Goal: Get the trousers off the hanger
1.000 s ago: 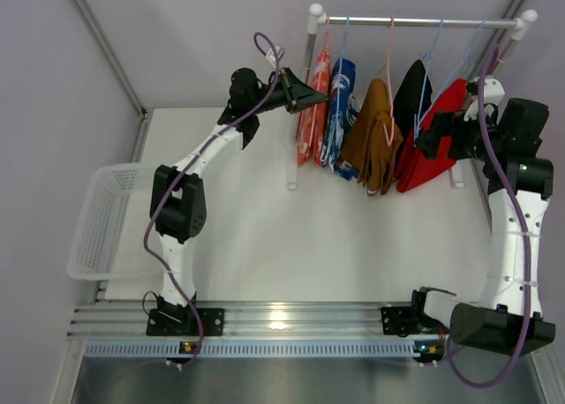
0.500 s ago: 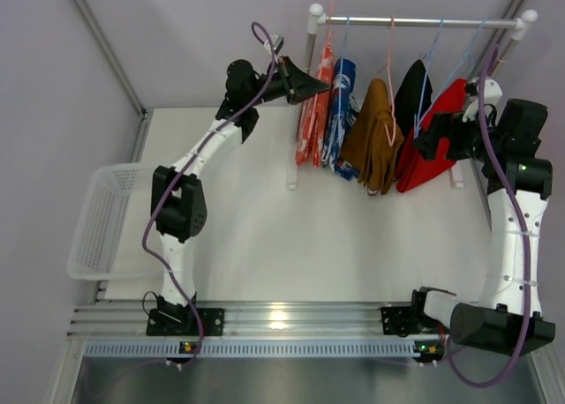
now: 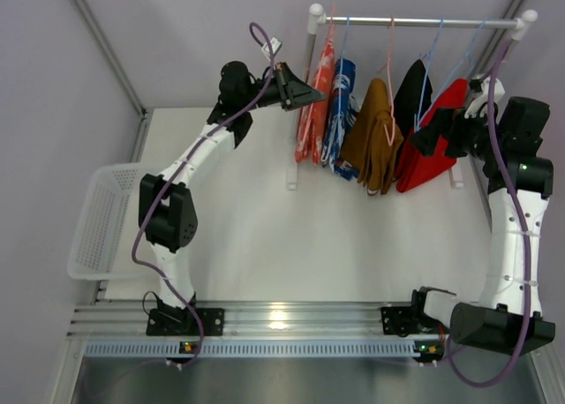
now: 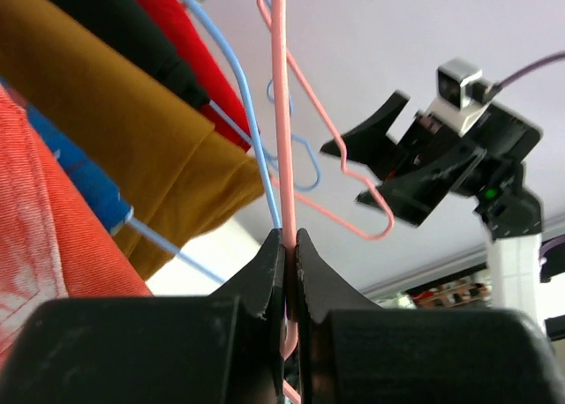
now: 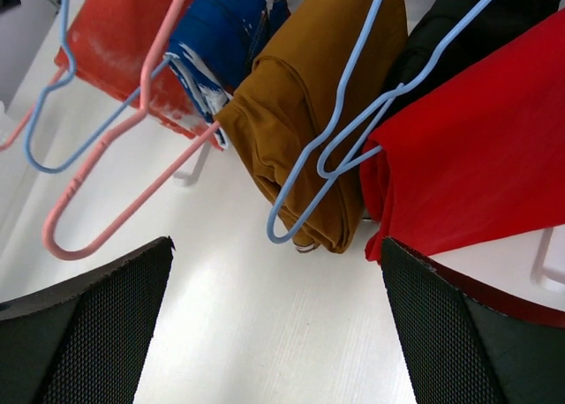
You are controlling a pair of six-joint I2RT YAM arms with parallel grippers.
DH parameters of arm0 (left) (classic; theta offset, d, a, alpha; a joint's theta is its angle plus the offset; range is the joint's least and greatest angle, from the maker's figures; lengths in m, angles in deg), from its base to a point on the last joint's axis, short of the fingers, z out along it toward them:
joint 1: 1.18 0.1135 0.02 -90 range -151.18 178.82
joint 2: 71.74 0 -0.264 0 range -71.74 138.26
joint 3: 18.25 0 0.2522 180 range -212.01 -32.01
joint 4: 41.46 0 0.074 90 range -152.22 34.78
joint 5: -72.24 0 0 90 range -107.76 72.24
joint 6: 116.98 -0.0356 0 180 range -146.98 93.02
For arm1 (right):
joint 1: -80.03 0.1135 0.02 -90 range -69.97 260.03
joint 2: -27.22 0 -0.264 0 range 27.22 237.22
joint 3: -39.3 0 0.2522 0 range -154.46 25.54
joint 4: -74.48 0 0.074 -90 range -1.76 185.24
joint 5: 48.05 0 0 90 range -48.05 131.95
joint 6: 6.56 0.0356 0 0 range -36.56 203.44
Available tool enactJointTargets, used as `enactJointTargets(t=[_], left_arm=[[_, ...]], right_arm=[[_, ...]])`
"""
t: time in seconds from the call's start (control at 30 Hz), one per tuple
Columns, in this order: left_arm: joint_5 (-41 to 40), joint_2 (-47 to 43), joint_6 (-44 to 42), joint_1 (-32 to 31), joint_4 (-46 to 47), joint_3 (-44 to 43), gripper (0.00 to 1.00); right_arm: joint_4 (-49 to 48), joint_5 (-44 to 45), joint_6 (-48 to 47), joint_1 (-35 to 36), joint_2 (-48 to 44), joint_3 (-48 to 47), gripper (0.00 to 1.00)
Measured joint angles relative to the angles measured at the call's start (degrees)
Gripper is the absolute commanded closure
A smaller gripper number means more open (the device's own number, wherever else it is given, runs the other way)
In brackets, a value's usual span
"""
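left fingers are pressed together on the thin wire of the pink hanger, which runs up out of the slit between them; the left gripper is clamped on that wire. the trousers, orange-red with pale speckles, hang on the hanger and fill the lower left of the left wrist view, just beside the gripper. from above, the trousers hang at the left end of the rail, next to its left post, with the left gripper up against their upper part.

next along the rail hangs a blue garment, touching the trousers, then brown trousers, a black garment and a red garment. light blue hangers carry some of these.

the right gripper is raised at the right end of the rail, close to the red garment. in its wrist view the right fingers are spread wide at the bottom corners, apart from the clothes, with the red garment and brown trousers hanging just ahead and the trousers farther off at the top left.

the clothes hang over the far part of the white table. a white basket sits at the table's left edge, well apart from the rail.
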Motion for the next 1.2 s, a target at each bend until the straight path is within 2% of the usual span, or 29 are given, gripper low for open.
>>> enactJointTargets(t=[0.23,0.5,0.67,0.87,1.07,1.2], left_arm=[[0.5,-16.4,-10.4,0.0,-8.5,13.7,1.0],[-1.4,-31.7,-15.2,-0.3,-14.9,22.6,1.0],[-5.1,-38.8,-16.7,-0.3,-19.8,27.3,1.0],[-10.7,-46.0,-17.1,0.0,-26.0,32.5,1.0],[-16.5,-51.4,-15.3,0.1,-27.5,38.0,1.0],[-19.2,-53.6,-14.5,0.7,-27.6,40.9,1.0]], right_arm=[[-3.3,-2.4,6.1,0.3,0.1,-3.0,0.0],[-7.0,-2.8,9.9,5.2,1.6,-3.8,0.01],[-10.2,-0.8,12.3,13.6,2.7,-5.7,0.01],[-18.5,4.3,16.2,27.6,2.8,-5.5,0.01],[-31.0,6.5,26.2,39.0,3.9,-4.1,0.04],[-35.1,7.1,33.2,44.8,8.8,-5.4,0.06]])
